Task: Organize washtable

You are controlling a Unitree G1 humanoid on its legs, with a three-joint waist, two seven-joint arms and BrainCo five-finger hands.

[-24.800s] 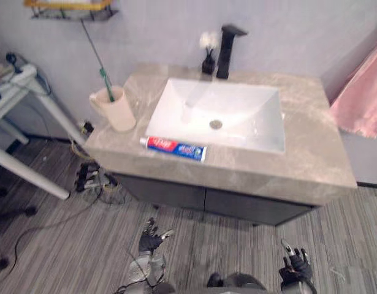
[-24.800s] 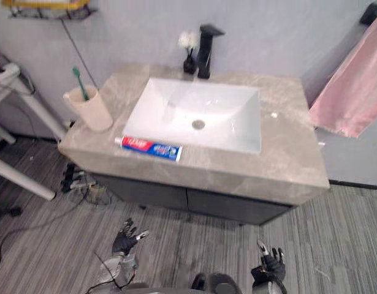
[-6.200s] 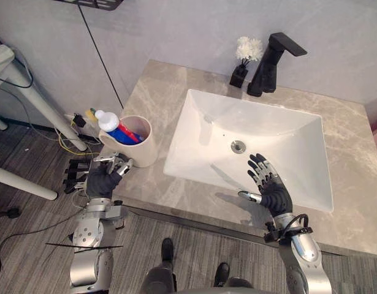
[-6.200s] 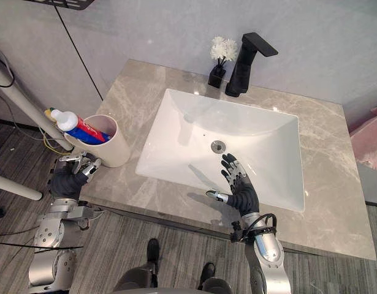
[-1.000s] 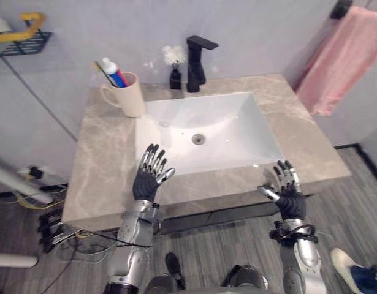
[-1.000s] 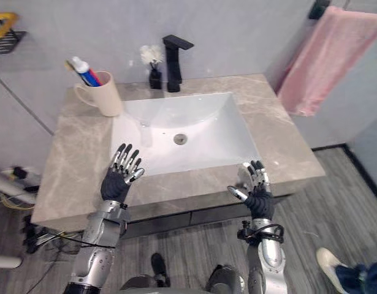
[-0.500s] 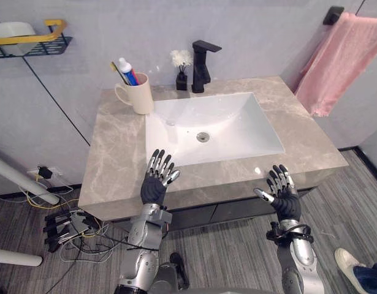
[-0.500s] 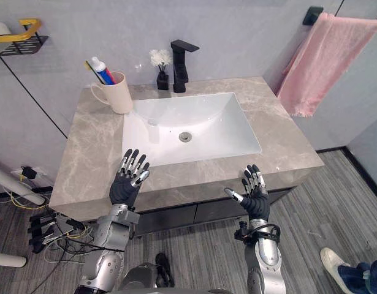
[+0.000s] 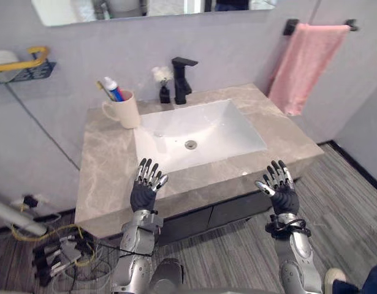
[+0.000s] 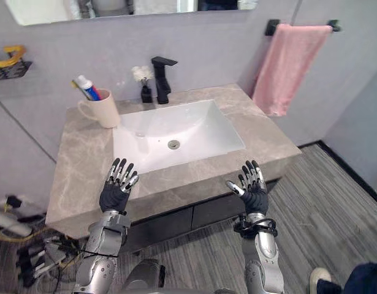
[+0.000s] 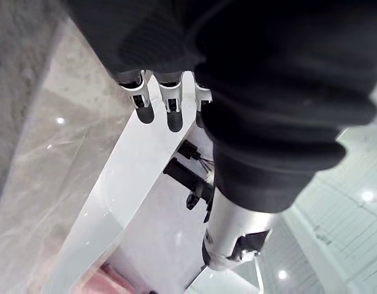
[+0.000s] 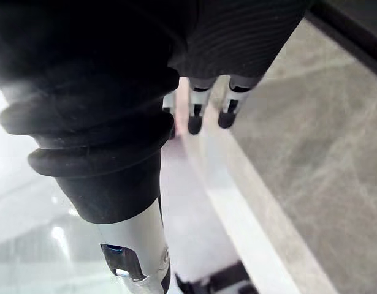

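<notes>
The beige ceramic cup with a handle stands upright at the rear left corner of the grey marble countertop. Inside it stands a toothpaste tube with a white cap and a red and blue body. A thin yellowish handle leans beside the tube; it is too small to tell more about it.

The white rectangular sink is set in the middle of the countertop, just beside the cup. At the rear edge, behind the sink, stands the black angular faucet, and close on its left is a small black vase with white flowers.

The left hand is raised over the front edge of the countertop, in front of the left part of the sink, with fingers straight and holding nothing. The right hand is in front of the front right corner, off the countertop, also with fingers spread and empty.

A pink towel hangs on the wall to the right.
</notes>
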